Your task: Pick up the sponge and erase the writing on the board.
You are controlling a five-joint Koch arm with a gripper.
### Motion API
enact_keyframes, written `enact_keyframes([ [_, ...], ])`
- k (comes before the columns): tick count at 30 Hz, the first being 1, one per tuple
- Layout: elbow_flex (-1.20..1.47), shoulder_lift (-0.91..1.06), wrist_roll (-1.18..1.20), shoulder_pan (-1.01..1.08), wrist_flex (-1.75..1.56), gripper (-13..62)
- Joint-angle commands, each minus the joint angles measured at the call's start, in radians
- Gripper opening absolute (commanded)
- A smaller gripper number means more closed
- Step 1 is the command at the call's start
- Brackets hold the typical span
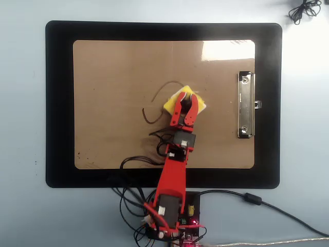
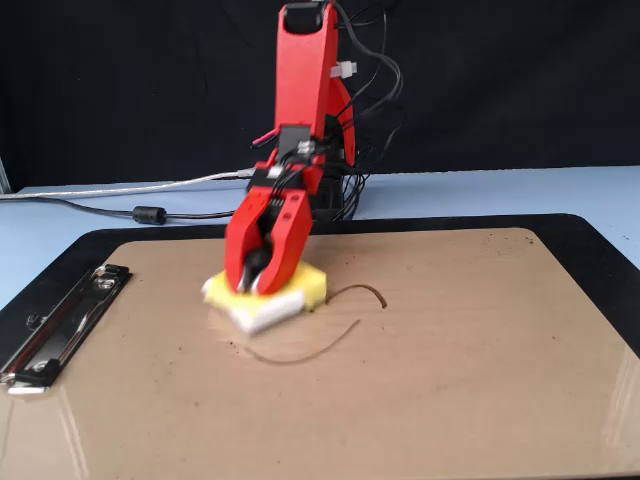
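Jaws closed around the black knob of the sponge (image 1: pixel 186 99), the red arm's gripper (image 1: pixel 184 104) presses the yellow pad flat onto the board (image 1: pixel 113 67); in the fixed view the two red jaws straddle the dark knob with the pad's white edge layer showing beneath (image 2: pixel 266 298), though that picture is slightly blurred.

Taking the overhead view from left to right: the black mat (image 1: pixel 59 103) lies on the pale blue counter (image 1: pixel 23 123) and frames the tan board on every side. On the board, left of centre, what shows of the writing (image 1: pixel 150 117) is a thin dark hooked stroke, and just right of it an arch (image 1: pixel 167 86) runs up to the sponge's upper left corner and meets it. The sponge sits a little right of the board's middle, turned like a diamond. The arm reaches up to it from its base (image 1: pixel 172 226) at the lower edge, with black cables looping over the board's lower part. Further right, well apart from the sponge, the silver clip (image 1: pixel 245 105) lies along the board's short edge. A grey cable (image 1: pixel 267 206) crosses the counter at lower right, and a small coil of black cord (image 1: pixel 303 10) lies in the upper right corner.
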Motion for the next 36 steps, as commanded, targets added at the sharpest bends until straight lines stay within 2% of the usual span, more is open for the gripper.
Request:
enact_keyframes([
  [1, -0.167, -0.152, -0.015, -0.005, -0.017, -7.9],
  [3, -0.327, -0.270, -0.015, -0.008, 0.044, -8.0],
  [5, -0.327, -0.225, -0.014, -0.006, 0.138, -7.9],
  [12, 0.293, 0.443, -0.012, -0.006, 0.299, -7.9],
  [15, 0.391, 0.572, -0.012, -0.014, 0.324, -7.9],
  [18, 0.293, 0.442, -0.012, -0.049, 0.337, -7.9],
  [23, -0.241, -0.103, -0.018, -0.126, 0.337, -7.9],
  [26, -0.354, -0.186, -0.015, -0.140, 0.350, -7.9],
  [29, -0.146, 0.000, -0.011, -0.137, 0.377, -7.9],
  [33, 0.310, 0.469, -0.012, -0.138, 0.393, -8.0],
  [36, 0.373, 0.595, -0.014, -0.144, 0.446, -7.9],
])
